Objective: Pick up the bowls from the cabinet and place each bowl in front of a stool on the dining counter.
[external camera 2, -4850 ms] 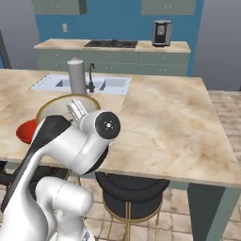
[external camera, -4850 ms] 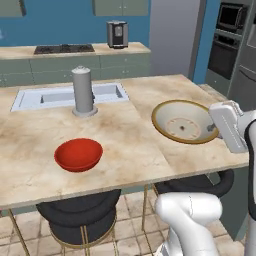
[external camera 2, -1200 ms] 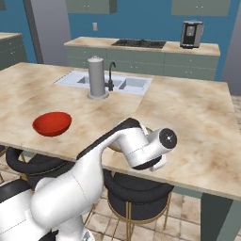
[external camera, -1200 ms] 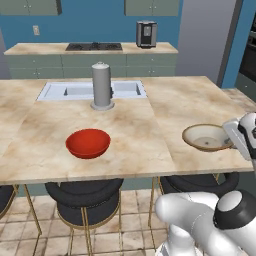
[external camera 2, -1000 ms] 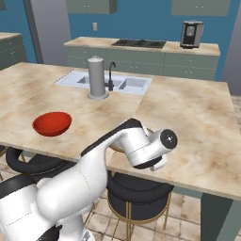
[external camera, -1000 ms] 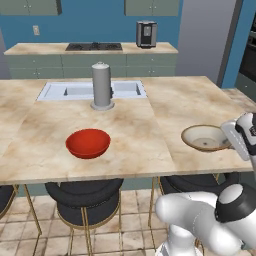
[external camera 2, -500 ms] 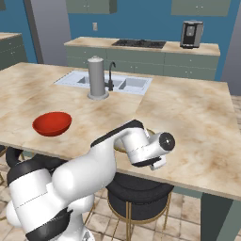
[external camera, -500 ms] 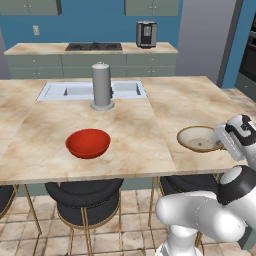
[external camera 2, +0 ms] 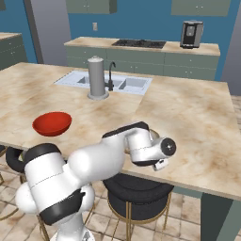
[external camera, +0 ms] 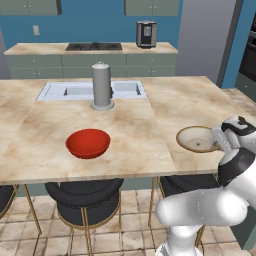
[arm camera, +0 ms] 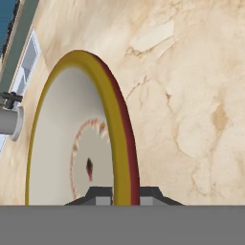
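two bowls are seen on the marble table [external camera: 130,145]: the red bowl [external camera: 88,143] sits near the front edge above a black stool [external camera: 84,196], well apart from the cream bowl with the tan rim [external camera: 198,138], which is carried at the right end of the table. the hand [arm camera: 122,194] is closed on that cream bowl's rim, one dark fingertip on each side of it, as the hand view shows. compared with half a second ago the cream bowl has been brought a little lower and closer to the front edge, and compared with several seconds ago the whole scene has shifted because the base was turned to the left, so the bowl is now held over the spot in front of a second stool [external camera: 187,184]. in the left base view the bowl appears level and at or just above the marble; whether it is touching cannot be told. in the right base view the arm covers most of it. it is judged that the first bowl has been placed and the second is at the point of being set down, so that a release and a clear withdrawal are what remains. the sink [external camera: 82,90] and grey tap [external camera: 101,86] lie well behind.
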Tool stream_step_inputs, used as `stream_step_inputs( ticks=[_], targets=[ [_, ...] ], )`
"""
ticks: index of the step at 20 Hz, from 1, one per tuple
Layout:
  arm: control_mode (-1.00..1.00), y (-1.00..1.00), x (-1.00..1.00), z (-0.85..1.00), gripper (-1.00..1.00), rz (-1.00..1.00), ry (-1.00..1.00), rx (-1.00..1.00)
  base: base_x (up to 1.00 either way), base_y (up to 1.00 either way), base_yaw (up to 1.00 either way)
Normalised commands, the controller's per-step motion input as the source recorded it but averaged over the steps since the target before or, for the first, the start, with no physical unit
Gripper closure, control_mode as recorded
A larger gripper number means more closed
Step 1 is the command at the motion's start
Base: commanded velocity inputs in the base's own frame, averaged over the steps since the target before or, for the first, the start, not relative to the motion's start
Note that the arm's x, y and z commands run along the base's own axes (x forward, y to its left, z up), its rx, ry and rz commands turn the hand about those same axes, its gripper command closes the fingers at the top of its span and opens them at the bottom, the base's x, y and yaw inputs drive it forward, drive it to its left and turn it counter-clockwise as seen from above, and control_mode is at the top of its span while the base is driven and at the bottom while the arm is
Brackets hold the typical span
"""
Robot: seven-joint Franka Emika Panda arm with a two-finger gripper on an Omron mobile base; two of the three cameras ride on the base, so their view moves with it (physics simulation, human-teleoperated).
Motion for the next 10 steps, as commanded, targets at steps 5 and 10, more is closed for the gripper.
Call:
stream_step_inputs(
  ticks=[5, 10],
  targets=[
    [-1.00, -0.12, 0.19, -0.18, 1.00, 0.00, 0.00, 0.00, 0.00, 0.00, 0.00],
    [-1.00, -0.11, 0.15, -0.18, 1.00, 0.00, 0.00, 0.00, 0.00, 0.00, 0.00]
  ],
)
